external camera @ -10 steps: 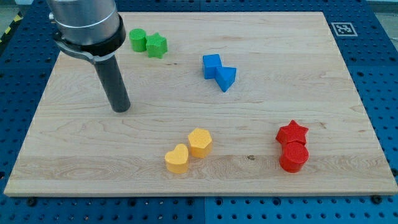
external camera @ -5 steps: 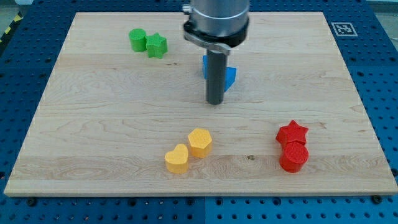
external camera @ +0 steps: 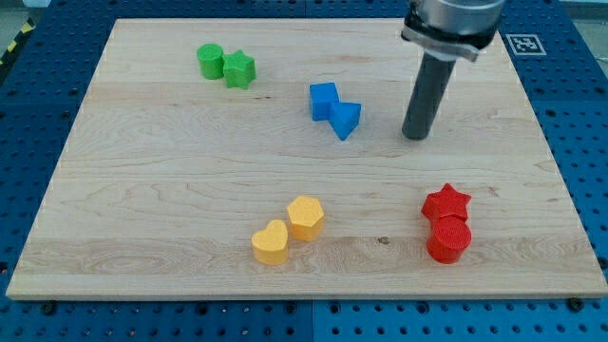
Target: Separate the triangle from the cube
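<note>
A blue cube [external camera: 323, 100] sits near the middle of the wooden board, touching a blue triangle [external camera: 346, 120] at its lower right. My tip [external camera: 414, 137] rests on the board to the right of the triangle, apart from it by a clear gap. The rod rises from the tip towards the view's top right.
A green cylinder [external camera: 210, 61] and a green star [external camera: 239, 69] sit at the top left. A yellow heart [external camera: 271, 242] and a yellow hexagon [external camera: 305, 218] sit at the bottom centre. A red star [external camera: 446, 203] and a red cylinder [external camera: 448, 239] sit at the bottom right.
My tip has swept from the board's left, past the front of the blue pair, to their right side. The blocks have not moved.
</note>
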You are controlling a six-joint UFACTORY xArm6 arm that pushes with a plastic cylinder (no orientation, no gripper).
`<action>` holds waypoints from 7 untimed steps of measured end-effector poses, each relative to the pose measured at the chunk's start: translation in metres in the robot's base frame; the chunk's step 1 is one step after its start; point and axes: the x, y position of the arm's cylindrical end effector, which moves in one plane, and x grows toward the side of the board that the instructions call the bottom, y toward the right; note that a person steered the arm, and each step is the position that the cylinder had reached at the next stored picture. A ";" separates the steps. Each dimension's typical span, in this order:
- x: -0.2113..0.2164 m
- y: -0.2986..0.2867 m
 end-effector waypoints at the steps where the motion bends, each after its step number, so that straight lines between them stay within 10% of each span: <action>1: -0.021 -0.006; 7: -0.011 -0.183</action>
